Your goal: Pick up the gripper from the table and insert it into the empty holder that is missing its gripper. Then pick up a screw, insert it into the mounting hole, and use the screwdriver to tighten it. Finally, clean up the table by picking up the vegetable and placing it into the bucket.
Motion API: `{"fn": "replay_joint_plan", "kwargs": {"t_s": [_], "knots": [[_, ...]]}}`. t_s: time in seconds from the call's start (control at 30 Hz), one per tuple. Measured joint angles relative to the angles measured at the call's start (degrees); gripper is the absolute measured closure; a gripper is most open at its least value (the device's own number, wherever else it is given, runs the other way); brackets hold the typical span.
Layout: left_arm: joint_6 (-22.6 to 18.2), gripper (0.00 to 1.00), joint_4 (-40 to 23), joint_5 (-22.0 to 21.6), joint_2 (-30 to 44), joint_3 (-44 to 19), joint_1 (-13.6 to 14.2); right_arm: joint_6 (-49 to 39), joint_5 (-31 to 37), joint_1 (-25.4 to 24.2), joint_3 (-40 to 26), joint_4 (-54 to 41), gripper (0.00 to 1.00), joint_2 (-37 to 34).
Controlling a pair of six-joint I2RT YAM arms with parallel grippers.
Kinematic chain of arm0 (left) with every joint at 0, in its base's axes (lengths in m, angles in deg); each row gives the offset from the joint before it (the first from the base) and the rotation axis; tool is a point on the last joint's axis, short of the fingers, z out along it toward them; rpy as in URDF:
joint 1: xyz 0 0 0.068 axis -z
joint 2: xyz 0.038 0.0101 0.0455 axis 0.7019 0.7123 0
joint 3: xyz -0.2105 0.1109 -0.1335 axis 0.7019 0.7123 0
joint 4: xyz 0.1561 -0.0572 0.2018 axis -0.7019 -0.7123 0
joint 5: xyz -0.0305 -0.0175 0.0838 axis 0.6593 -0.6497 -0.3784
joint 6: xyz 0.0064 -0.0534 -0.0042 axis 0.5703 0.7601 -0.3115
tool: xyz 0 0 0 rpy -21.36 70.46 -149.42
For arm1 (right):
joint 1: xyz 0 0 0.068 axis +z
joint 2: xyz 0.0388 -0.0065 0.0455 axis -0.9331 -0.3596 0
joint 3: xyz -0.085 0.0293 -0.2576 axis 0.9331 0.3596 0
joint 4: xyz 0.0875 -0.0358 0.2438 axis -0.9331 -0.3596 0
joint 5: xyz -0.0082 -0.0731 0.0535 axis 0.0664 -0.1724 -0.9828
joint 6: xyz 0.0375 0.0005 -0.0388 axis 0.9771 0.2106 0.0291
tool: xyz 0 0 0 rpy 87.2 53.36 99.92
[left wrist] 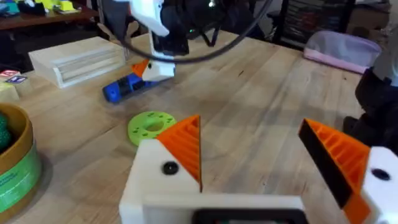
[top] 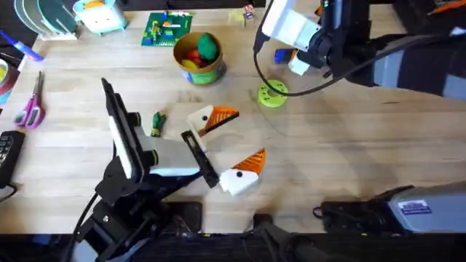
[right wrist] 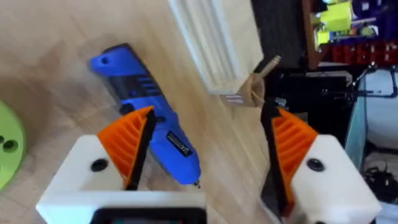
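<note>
Hovering above the screwdriver (right wrist: 124,74), the right pincer (right wrist: 211,124) has its fingers spread wide and holds nothing. The blue tool lies flat on the counter (top: 349,145) at the far side, near the green disc (top: 273,94). From the wrist, it runs at a slant under one orange pad (right wrist: 127,146) rather than down the middle of the gap.

That offset looks like the main hazard. If the arm drops straight from here, I judge that one finger would land on the handle instead of beside it and pin it or knock it sideways. The handle is round, so a skewed squeeze could also roll it out, perhaps toward the pale wooden block (right wrist: 205,50) close by. Turning the wrist to line up with the handle should help.

The left pincer (top: 233,140) sits mid-counter, also spread and holding nothing. The vegetable (top: 157,122) lies just beside that arm, so a careless sweep could brush it. The bucket (top: 198,58) stands farther back, well apart from it, with other toys already inside.
</note>
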Motion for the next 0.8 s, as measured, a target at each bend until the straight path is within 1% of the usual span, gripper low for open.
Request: {"fn": "replay_joint_plan", "kwargs": {"t_s": [0.17,0.3,0.37,0.4,0.47,0.53,0.67,0.73,0.8], "knots": [[0.0,0.008,0.0,0.0,0.0,0.0,0.0,11.7,2.2,1.4,0.0,-3.0,0.010,8.9],[0.0,0.009,0.5,-0.7,0.0,0.0,0.0,19.9,2.6,3.2,0.0,-4.9,0.010,14.4],[0.0,0.008,2.1,-1.9,0.0,-0.1,0.0,22.7,2.6,4.2,0.0,-5.3,0.010,16.3],[0.0,0.008,1.7,-3.0,0.0,-0.7,0.0,23.6,2.7,4.7,0.0,-5.5,0.010,16.9],[0.0,0.008,-3.0,-6.6,0.0,-3.7,0.0,25.0,2.7,5.8,0.0,-5.7,0.011,17.8],[0.0,0.008,-10.5,-12.3,0.3,-9.5,0.0,25.9,2.7,6.9,0.0,-5.7,0.009,18.2],[-0.1,0.008,-24.4,-24.3,4.7,-25.1,0.0,26.8,2.7,8.6,0.0,-5.8,0.010,18.2],[-0.3,0.008,-32.0,-30.6,9.0,-34.1,0.0,27.0,2.7,9.4,0.0,-5.8,0.010,18.2],[-1.3,0.009,-40.0,-36.2,14.4,-42.9,0.0,27.2,2.7,10.0,0.0,-5.8,0.011,18.2]]}}
